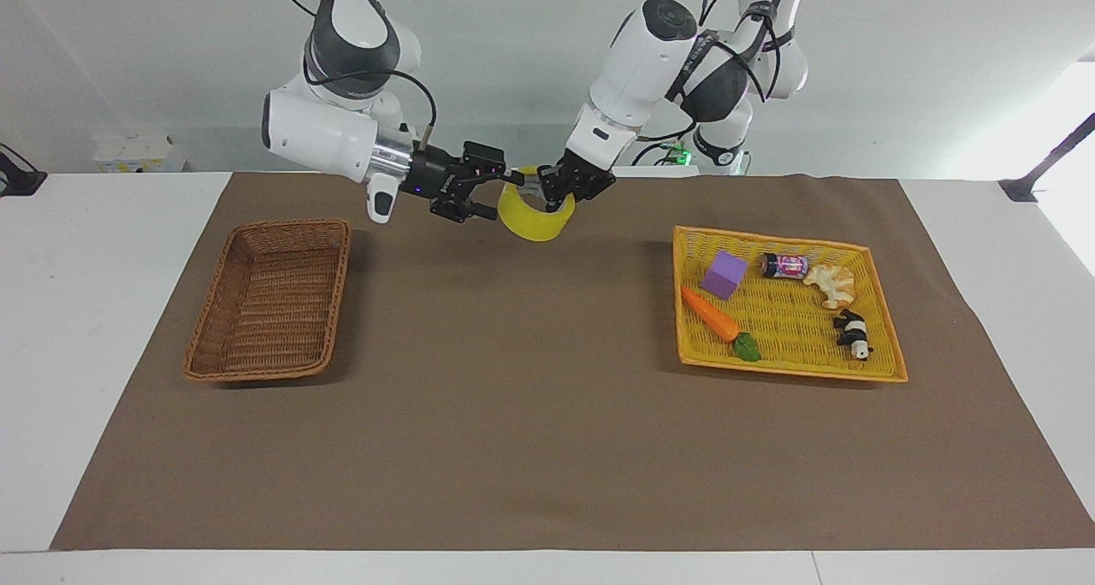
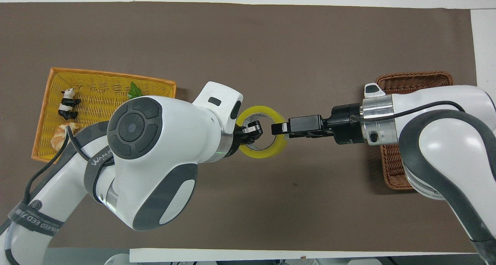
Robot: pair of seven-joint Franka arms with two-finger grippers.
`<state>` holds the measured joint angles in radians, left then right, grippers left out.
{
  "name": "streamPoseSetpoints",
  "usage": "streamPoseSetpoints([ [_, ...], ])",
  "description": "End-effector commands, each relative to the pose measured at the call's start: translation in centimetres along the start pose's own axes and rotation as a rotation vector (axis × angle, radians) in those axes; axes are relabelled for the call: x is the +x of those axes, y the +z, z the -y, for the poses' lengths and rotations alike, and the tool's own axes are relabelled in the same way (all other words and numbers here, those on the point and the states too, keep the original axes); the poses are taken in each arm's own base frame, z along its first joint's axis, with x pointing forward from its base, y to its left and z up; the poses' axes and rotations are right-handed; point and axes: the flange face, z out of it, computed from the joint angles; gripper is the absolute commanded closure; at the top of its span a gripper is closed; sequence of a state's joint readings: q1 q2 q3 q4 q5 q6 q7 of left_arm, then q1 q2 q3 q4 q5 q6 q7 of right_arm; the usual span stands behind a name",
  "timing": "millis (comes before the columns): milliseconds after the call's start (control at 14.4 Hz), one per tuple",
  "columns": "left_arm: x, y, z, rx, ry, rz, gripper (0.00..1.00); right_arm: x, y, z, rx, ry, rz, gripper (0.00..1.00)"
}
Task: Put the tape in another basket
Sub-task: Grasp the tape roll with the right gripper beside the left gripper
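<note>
Brown cloth [image 1: 530, 431] covers the white table, and both arms meet over its middle, between 2 baskets. Held in the air, the tape [image 1: 535, 214] is pinched by the left gripper [image 1: 556, 193], closed on the roll's wall with 1 finger inside the ring. Reaching in level from the other end, the right gripper [image 1: 500, 187] has its fingers spread around the roll's opposite wall, 1 inside the hole; whether they press it cannot be told. Its arm passes above the basket [image 1: 269, 299]. Toys lie in the yellow tray [image 1: 787, 316].
</note>
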<state>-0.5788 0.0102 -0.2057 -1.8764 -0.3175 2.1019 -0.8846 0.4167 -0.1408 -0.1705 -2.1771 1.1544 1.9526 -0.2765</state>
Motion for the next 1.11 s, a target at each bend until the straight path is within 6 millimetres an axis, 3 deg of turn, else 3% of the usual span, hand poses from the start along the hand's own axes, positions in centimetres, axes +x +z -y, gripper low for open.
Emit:
streamPoseSetpoints([
  [0,-0.2,-1.0,0.0,-0.013,0.013,-0.009,1.0,-0.9,-0.1,0.0,0.026,-0.016,0.0,0.01],
  [764,-0.3,-0.8,0.0,-0.007,0.014,-0.004,1.0,-1.2,0.5,-0.9,0.069,0.015,-0.004,0.01],
  [1042,-0.3,-0.8,0.1,-0.006,0.016,-0.003,1.0,-1.3,0.6,-0.9,0.069,0.017,-0.002,0.15],
])
